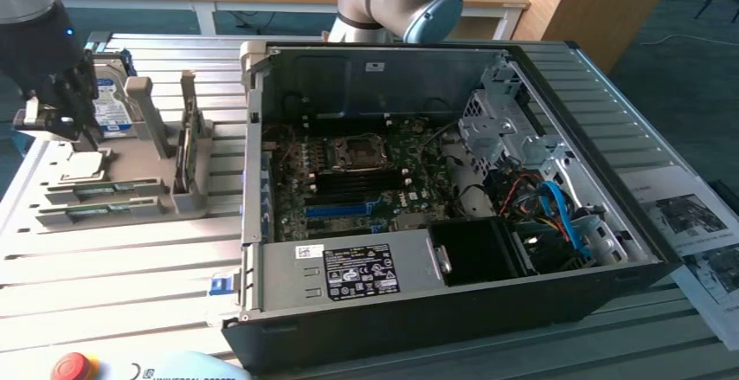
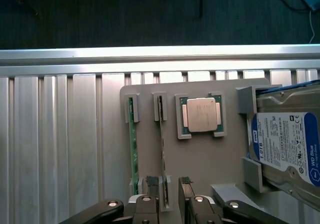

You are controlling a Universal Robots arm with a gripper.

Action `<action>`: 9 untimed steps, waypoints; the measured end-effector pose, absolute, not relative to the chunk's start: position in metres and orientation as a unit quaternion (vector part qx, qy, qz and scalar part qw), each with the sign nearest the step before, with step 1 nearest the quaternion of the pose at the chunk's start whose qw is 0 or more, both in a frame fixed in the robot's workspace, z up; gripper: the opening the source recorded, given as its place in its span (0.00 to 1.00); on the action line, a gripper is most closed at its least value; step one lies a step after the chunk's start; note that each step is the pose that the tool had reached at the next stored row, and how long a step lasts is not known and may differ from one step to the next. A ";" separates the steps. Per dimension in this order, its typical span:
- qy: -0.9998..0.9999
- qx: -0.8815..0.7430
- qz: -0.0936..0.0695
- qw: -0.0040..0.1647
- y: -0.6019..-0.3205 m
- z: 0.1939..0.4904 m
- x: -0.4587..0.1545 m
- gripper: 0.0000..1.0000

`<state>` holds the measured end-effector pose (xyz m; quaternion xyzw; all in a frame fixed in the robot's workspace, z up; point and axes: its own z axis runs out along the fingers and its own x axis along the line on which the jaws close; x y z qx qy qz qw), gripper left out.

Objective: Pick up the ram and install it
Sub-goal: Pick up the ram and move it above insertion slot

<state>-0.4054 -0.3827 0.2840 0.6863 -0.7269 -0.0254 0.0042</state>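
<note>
Two ram sticks stand on edge in slots of a grey holder [image 2: 200,159]; one ram [image 2: 132,144] is the outer stick, the other ram [image 2: 162,144] is beside it. My gripper [image 2: 168,186] is open, its fingertips [image 2: 151,184] well above the second stick without touching it. In the exterior view the gripper [image 1: 55,125] hangs over the holder [image 1: 151,172] at that view's left, above the ram sticks [image 1: 102,193]. The open computer case [image 1: 462,302] shows its motherboard [image 1: 346,181] with memory slots [image 1: 344,209].
A square silver processor [image 2: 201,115] and a hard drive with a blue label [image 2: 285,144] also sit in the holder. The ribbed metal table [image 1: 116,267] carries everything. Cables and a drive cage [image 1: 520,138] crowd the case's right side. A red stop button [image 1: 72,367] lies at the front.
</note>
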 end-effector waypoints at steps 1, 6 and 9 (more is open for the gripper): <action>-0.727 0.686 -0.026 0.005 -0.383 0.284 -0.403 0.30; -0.727 0.686 -0.027 0.006 -0.383 0.284 -0.400 0.30; -0.727 0.686 -0.027 0.006 -0.383 0.284 -0.400 0.30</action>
